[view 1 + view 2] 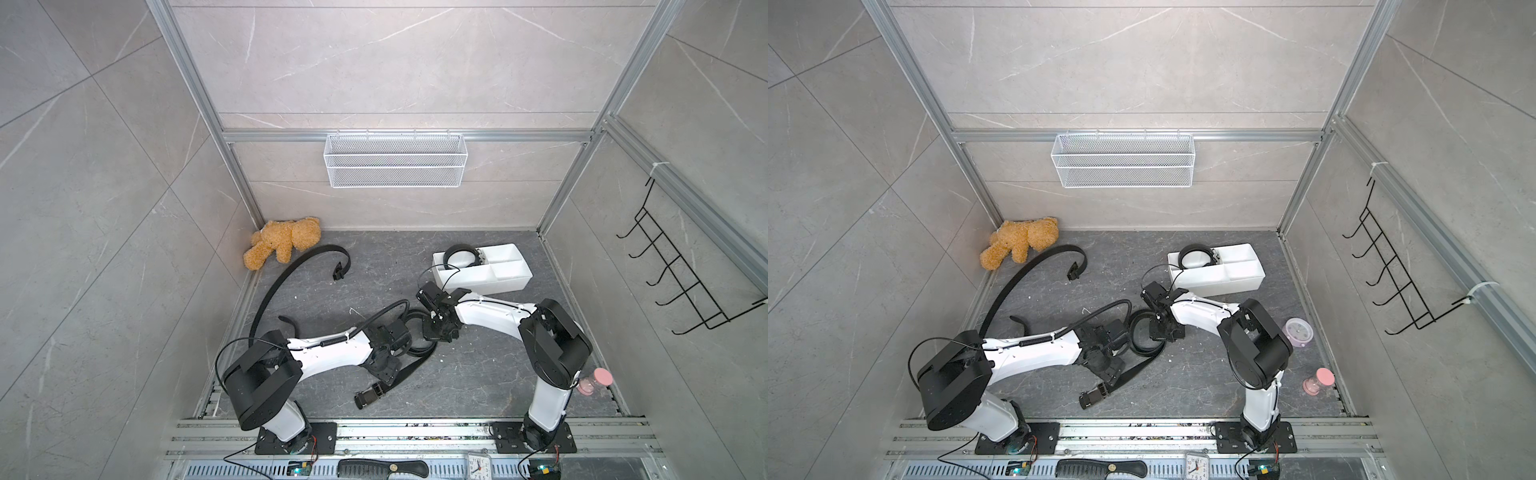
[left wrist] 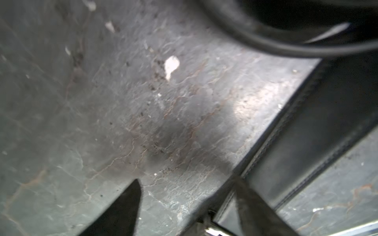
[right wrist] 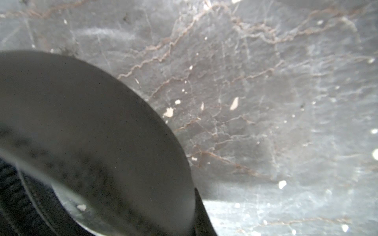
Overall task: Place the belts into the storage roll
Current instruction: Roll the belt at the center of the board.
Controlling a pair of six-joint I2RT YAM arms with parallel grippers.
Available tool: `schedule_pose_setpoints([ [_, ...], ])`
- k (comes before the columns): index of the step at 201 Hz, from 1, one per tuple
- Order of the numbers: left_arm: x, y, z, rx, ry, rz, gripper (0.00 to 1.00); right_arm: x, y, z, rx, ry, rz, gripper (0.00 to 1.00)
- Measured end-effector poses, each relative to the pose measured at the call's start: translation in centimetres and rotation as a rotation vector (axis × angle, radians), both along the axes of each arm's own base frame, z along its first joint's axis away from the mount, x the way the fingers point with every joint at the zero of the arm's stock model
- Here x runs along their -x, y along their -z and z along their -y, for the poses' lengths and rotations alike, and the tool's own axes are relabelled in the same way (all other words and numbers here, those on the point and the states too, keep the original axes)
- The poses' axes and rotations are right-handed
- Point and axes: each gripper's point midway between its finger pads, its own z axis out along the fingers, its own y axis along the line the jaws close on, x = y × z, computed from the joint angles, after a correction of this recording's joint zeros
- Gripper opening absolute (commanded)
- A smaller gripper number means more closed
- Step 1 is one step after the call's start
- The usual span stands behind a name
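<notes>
The storage roll point(image 1: 505, 277) point(image 1: 1237, 279), a white divided tray, sits at the back right with one coiled belt point(image 1: 453, 252) point(image 1: 1188, 251) in its far left compartment. A second belt point(image 1: 286, 277) point(image 1: 1017, 282) lies uncoiled in a long arc on the left. The third belt point(image 1: 417, 351) point(image 1: 1140, 347) is partly coiled mid-floor, its buckle point(image 1: 368, 395) toward the front. My right gripper point(image 1: 438, 330) point(image 3: 194, 196) is shut on this coil's wall point(image 3: 81, 122). My left gripper point(image 1: 384, 370) point(image 2: 188, 183) stands open low over the floor, one finger above the belt's flat tail point(image 2: 319, 122).
A brown teddy bear point(image 1: 282, 245) lies in the back left corner. A white wire basket point(image 1: 395, 160) hangs on the back wall and a black hook rack point(image 1: 681, 282) on the right wall. A pink hourglass point(image 1: 596, 380) and a lilac clock point(image 1: 1298, 332) stand at the right.
</notes>
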Motion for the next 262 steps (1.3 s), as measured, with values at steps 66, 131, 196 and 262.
schedule_pose_setpoints([
  [66,3.0,-0.3,4.4,0.041,0.148,0.131,0.65,0.1,0.1,0.0,-0.004,0.000,-0.003,0.05],
  [131,2.8,0.6,5.1,-0.003,0.144,0.224,0.64,0.1,0.1,0.0,-0.005,0.000,-0.002,0.05],
  [196,1.6,0.9,8.4,0.067,0.109,0.250,0.26,0.1,0.1,0.0,-0.005,0.000,-0.002,0.05],
  [262,0.0,0.0,6.4,0.076,0.079,0.210,0.00,0.2,0.1,0.0,-0.013,0.000,-0.004,0.07],
])
